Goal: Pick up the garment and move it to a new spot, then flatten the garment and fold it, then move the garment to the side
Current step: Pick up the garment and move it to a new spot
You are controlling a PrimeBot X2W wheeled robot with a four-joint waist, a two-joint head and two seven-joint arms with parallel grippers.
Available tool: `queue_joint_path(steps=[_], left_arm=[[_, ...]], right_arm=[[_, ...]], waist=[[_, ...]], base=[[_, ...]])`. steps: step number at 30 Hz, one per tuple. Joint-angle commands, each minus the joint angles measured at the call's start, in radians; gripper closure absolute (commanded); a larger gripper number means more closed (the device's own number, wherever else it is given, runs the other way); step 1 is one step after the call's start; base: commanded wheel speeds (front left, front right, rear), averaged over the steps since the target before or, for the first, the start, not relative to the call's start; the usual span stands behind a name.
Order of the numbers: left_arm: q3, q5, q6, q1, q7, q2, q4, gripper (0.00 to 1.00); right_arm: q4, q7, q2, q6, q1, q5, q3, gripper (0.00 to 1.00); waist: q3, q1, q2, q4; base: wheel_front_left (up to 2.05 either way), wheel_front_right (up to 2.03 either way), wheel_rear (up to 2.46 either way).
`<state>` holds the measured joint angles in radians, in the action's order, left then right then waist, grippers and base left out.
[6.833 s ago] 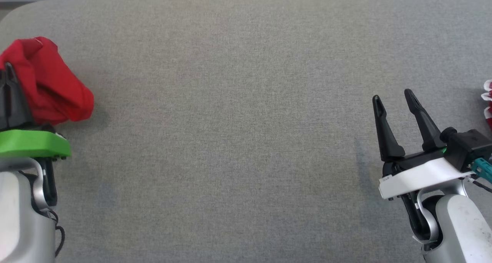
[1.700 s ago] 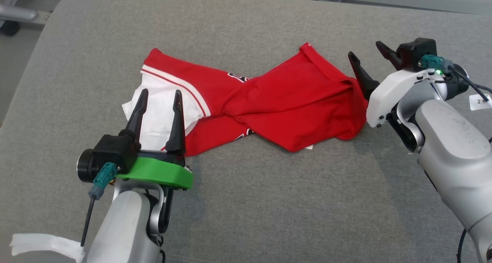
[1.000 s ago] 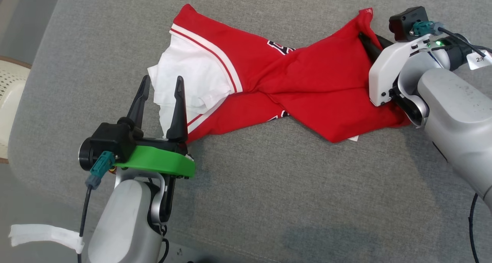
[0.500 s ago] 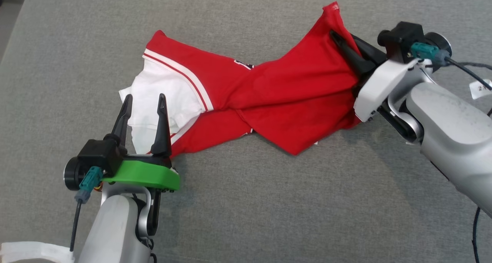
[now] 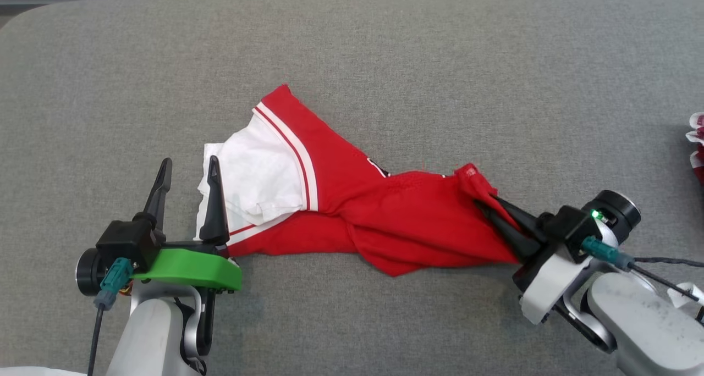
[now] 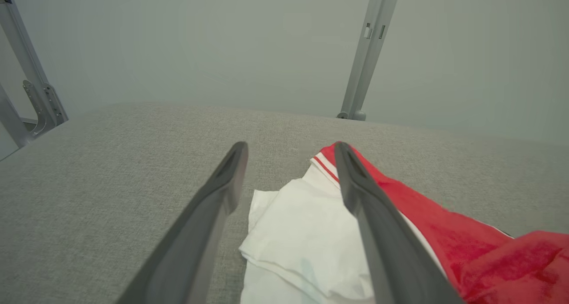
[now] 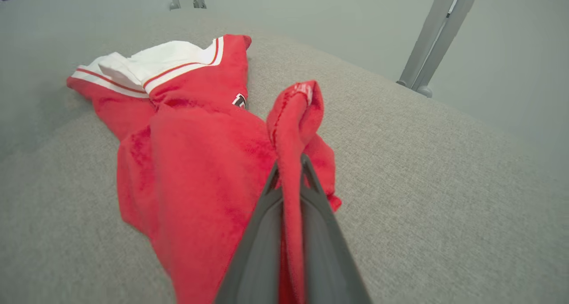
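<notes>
We are clamping our right jaws tight on a bunched red edge of the garment [image 5: 396,227], which is lying twisted across the grey tabletop [image 5: 352,51]. Our left jaws are standing wide apart, with the garment's white end lying between them and beneath the inner one.

One garment [image 5: 352,211], red with a white panel, is counted on the one grey padded surface [image 5: 385,62], and a scrap of red-and-white cloth [image 5: 697,145] is glimpsed at the far right edge, so two pieces of fabric are tallied in all. Two grippers are logged, the left gripper [image 5: 189,160] and the right gripper [image 5: 485,201], each with two dark fingers [image 5: 215,211], four being made out altogether. One green collar [image 5: 187,266] is noted against one white collar [image 5: 544,291], two teal connectors [image 5: 113,274] are picked out, and a single green lamp [image 5: 595,215] is seen lit.
</notes>
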<state>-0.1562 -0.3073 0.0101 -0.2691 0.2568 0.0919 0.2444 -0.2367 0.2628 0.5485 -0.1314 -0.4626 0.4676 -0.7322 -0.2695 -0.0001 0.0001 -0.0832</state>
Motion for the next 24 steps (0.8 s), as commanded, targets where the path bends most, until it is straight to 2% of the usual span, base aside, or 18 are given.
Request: queue_joint_path(steps=[1,4,5,6,7,12,16,24], left_arm=[[0.002,-0.005,0.008,0.011,-0.002,0.011,-0.002,0.0],[-0.003,-0.008,0.007,0.013,-0.006,0.011,-0.004,0.0],[-0.004,-0.008,0.006,0.014,-0.007,0.012,-0.005,0.0],[-0.006,-0.008,0.006,0.013,-0.007,0.012,-0.005,0.0],[-0.008,-0.008,0.006,0.013,-0.009,0.012,-0.005,0.0],[-0.012,-0.013,0.008,0.026,-0.011,0.017,-0.001,0.0],[-0.011,-0.014,0.015,0.04,-0.015,0.024,0.0,0.0],[0.008,-0.024,0.033,0.091,-0.023,0.047,-0.016,0.0]], right_arm=[[0.007,0.004,-0.004,0.001,0.023,-0.065,0.008,1.0],[-0.011,0.005,-0.033,0.001,0.084,-0.116,0.0,1.0],[-0.026,0.005,-0.032,0.001,0.095,-0.133,0.003,0.57],[-0.027,0.005,-0.044,0.002,0.104,-0.133,0.011,0.09],[-0.03,0.005,-0.058,0.001,0.114,-0.127,0.019,0.0],[-0.011,0.005,-0.092,0.001,0.174,-0.127,0.08,0.0],[0.058,0.005,-0.116,0.001,0.239,-0.125,0.159,0.0],[0.196,0.005,-0.208,0.001,0.361,-0.141,0.418,0.0]], waist=[[0.01,0.0001,-0.0001,0.012],[0.014,0.0001,-0.0001,0.013],[0.016,0.0001,-0.0001,0.013],[0.018,0.0001,-0.0001,0.012],[0.02,0.0001,-0.0001,0.012],[0.042,0.0001,-0.0001,0.015],[0.066,0.0001,-0.0001,0.023],[0.12,0.0001,-0.0001,0.058]], base=[[0.0,0.0,0.0],[0.0,0.0,0.0],[0.0,0.0,0.0],[0.0,0.0,0.0],[0.0,0.0,0.0],[0.0,0.0,0.0],[0.0,0.0,0.0],[0.0,0.0,0.0]])
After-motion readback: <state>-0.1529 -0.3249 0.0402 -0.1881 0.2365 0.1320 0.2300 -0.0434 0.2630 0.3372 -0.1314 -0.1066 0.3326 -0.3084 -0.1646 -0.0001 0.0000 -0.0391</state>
